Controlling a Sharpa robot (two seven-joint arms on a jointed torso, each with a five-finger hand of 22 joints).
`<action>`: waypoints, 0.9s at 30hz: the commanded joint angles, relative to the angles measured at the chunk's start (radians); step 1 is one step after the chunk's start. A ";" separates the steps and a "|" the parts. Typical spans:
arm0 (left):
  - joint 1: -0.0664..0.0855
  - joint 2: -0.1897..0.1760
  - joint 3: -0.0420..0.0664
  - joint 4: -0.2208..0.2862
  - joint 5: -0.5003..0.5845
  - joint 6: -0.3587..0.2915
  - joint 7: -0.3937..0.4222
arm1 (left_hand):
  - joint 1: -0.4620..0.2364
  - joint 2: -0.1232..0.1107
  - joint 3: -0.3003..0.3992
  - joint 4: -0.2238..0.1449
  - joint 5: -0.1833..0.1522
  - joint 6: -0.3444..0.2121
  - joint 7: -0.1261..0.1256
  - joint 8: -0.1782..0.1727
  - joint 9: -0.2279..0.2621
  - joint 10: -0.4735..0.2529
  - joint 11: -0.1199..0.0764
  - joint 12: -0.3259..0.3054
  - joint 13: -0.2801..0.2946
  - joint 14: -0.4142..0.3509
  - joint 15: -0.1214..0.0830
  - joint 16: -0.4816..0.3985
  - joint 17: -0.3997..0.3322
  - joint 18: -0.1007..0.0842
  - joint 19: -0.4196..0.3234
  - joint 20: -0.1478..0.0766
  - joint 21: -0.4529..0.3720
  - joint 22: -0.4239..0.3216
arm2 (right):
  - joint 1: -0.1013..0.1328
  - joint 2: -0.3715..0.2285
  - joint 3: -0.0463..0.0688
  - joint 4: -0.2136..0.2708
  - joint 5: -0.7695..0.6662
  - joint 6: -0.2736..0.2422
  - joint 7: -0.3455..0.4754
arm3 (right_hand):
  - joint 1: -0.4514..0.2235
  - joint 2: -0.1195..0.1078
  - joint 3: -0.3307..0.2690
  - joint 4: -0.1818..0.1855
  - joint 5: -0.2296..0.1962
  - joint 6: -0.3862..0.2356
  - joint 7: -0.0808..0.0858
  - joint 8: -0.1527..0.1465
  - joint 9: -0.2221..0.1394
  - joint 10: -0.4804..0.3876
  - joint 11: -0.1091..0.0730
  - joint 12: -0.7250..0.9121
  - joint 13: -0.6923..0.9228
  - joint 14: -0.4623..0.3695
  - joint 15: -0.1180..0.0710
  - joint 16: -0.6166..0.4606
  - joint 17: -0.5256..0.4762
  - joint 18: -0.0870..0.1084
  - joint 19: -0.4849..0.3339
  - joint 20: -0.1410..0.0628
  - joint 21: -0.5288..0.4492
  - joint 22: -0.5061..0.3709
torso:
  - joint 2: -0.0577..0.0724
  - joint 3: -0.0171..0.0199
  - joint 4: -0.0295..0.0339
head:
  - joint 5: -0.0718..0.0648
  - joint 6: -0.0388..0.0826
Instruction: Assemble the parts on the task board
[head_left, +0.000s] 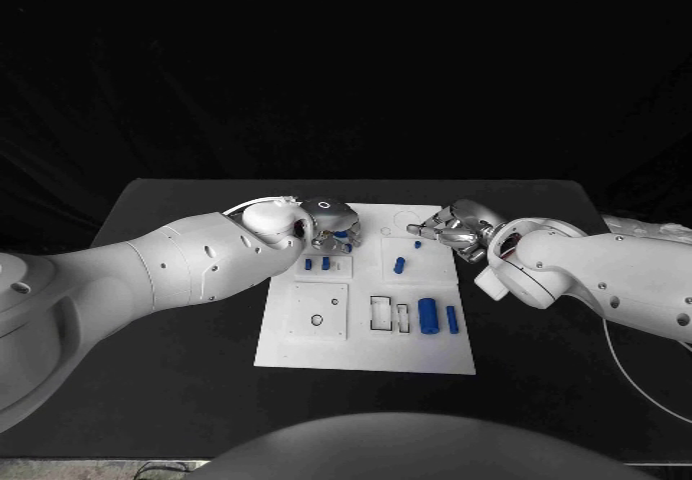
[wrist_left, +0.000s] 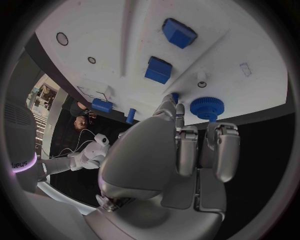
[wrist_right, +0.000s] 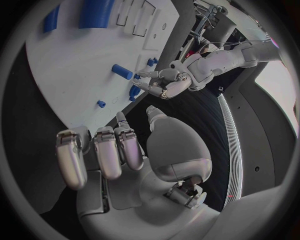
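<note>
The white task board lies mid-table. My left hand hovers over its far left corner; two fingertips meet on a small blue peg, beside a blue gear at the board's edge. Two blue blocks sit just in front of it. My right hand hangs over the far right corner with fingers extended and nothing in them. A short blue peg stands near it.
Near the board's front right lie a thick blue cylinder and a slim blue rod by white slots. Another blue peg stands mid-board. Black table surrounds the board.
</note>
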 joint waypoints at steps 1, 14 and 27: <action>0.000 0.004 0.001 -0.001 -0.014 0.023 0.000 | 0.010 -0.003 0.010 0.000 -0.003 0.009 0.001 0.002 -0.001 0.012 0.000 0.001 -0.001 0.106 -0.004 0.002 0.261 -0.008 0.103 -0.002 0.002 0.263 | -0.001 0.001 0.000 0.001 -0.005 0.023 -0.008 | 0.002 0.012 -0.004 -0.001 0.005 0.006 0.022 0.004 0.001 0.105 0.010 0.007 0.263 0.106 0.005 0.006 0.263 -0.014 0.103 0.006 0.005 0.263 | 0.000 0.0000 0.0004 | -0.001 -0.001; -0.001 0.000 0.001 -0.001 -0.025 0.026 0.006 | 0.003 -0.023 0.021 0.002 -0.003 0.015 0.003 0.001 -0.008 0.021 0.003 -0.001 -0.001 0.106 0.000 0.002 0.261 -0.008 0.103 -0.005 0.002 0.263 | -0.001 0.002 0.000 0.000 -0.004 0.028 -0.013 | 0.000 0.012 -0.005 0.000 0.004 0.005 0.022 0.005 0.001 0.105 0.010 0.007 0.263 0.106 0.005 0.006 0.263 -0.014 0.103 0.006 0.005 0.263 | 0.000 0.0002 0.0004 | -0.001 0.000; -0.001 0.001 0.001 -0.005 -0.036 0.034 -0.001 | -0.007 -0.039 0.036 0.001 -0.003 -0.011 0.015 -0.007 -0.023 0.010 0.015 -0.004 -0.002 0.106 0.016 0.002 0.261 -0.008 0.103 -0.008 0.002 0.263 | -0.001 0.002 0.000 -0.001 -0.002 0.031 -0.014 | -0.001 0.013 -0.007 0.002 0.003 0.005 0.022 0.005 0.001 0.105 0.010 0.007 0.263 0.106 0.005 0.006 0.263 -0.014 0.103 0.006 0.005 0.263 | 0.000 0.0000 0.0001 | -0.001 -0.002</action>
